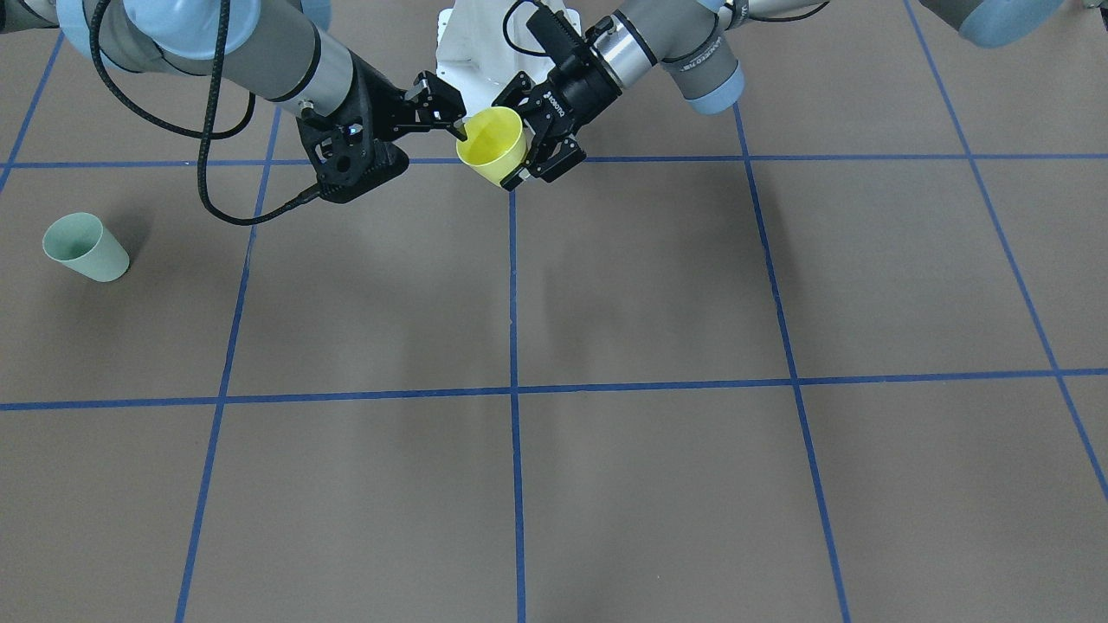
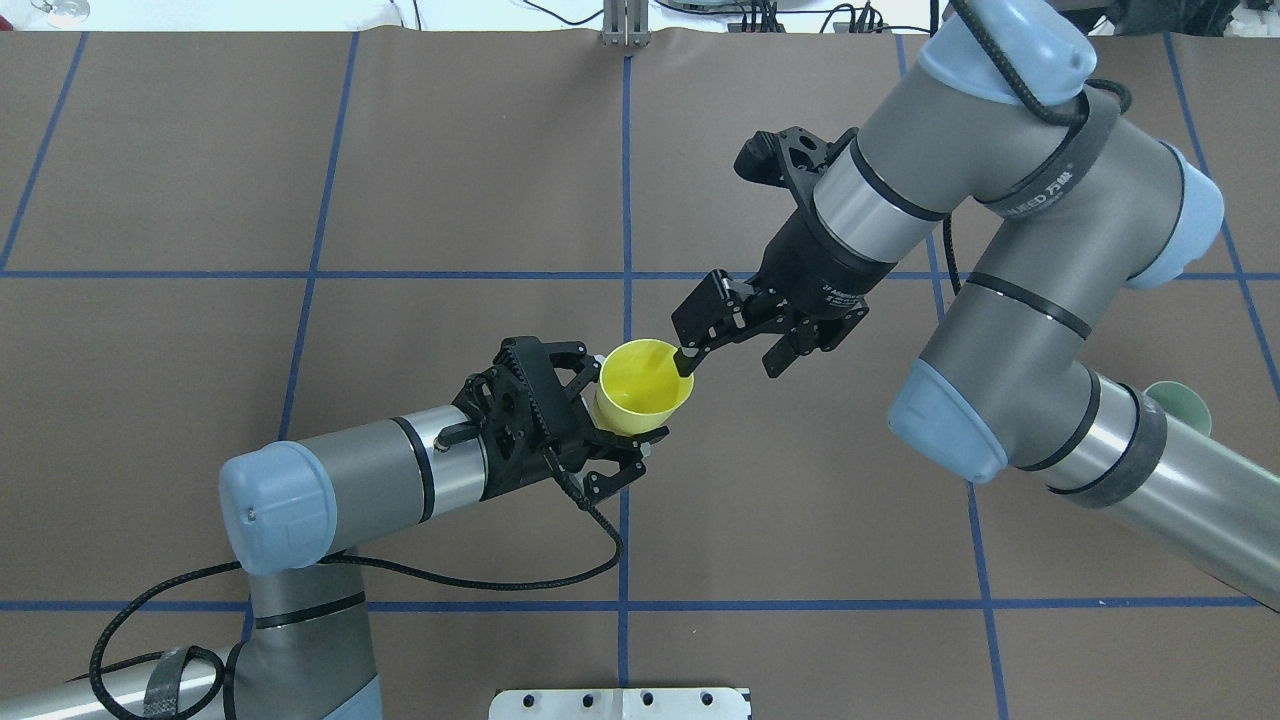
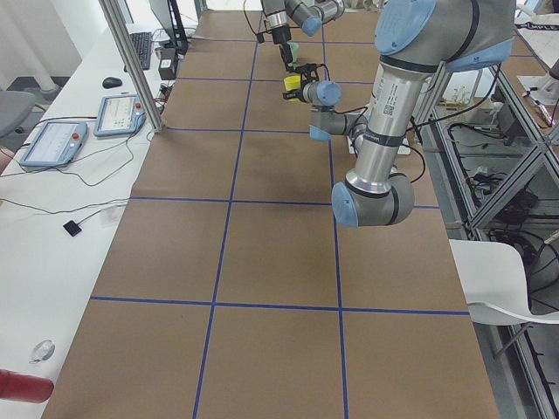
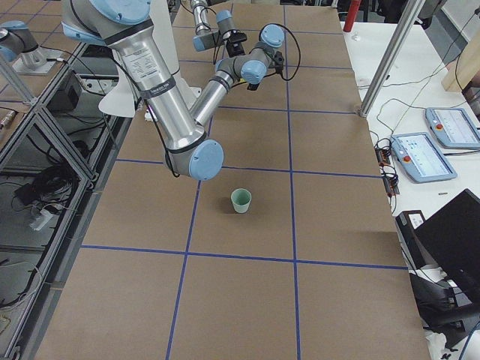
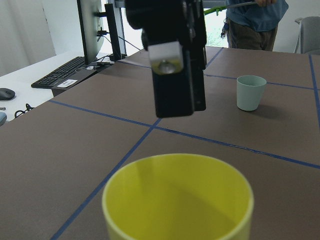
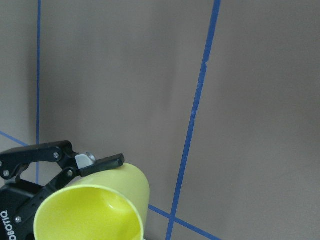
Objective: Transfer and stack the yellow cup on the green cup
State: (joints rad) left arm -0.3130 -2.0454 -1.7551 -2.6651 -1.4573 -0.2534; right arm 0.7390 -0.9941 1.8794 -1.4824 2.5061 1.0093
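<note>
The left gripper (image 2: 618, 408) is clamped on the yellow cup (image 2: 645, 385), one finger pressed to each side of the cup's wall below the rim; it holds the cup mouth up and clear of the brown worktop (image 1: 658, 285), over the blue tape line (image 1: 513, 285) that runs down the worktop's middle, and nearer the robot's edge than the far edge. The right gripper (image 2: 730, 365) reaches in from the opposite side with its jaws spread wide and nothing gripped; the tip of one of its fingers (image 2: 688, 355) hangs at the cup's rim and seems to dip just inside the mouth, while the other finger stands off beside the cup, apart from it; in the left wrist view that finger hangs above the yellow rim. The green cup (image 1: 85, 247) stands upright, mouth up, on the worktop toward its end on the robot's right, well apart from the yellow cup and from both grippers; in the overhead view the right arm hides most of it. A black cable (image 2: 560, 575) loops from the left wrist down across the worktop; a person (image 5: 255, 20) stands beyond the worktop's far end in the left wrist view.
</note>
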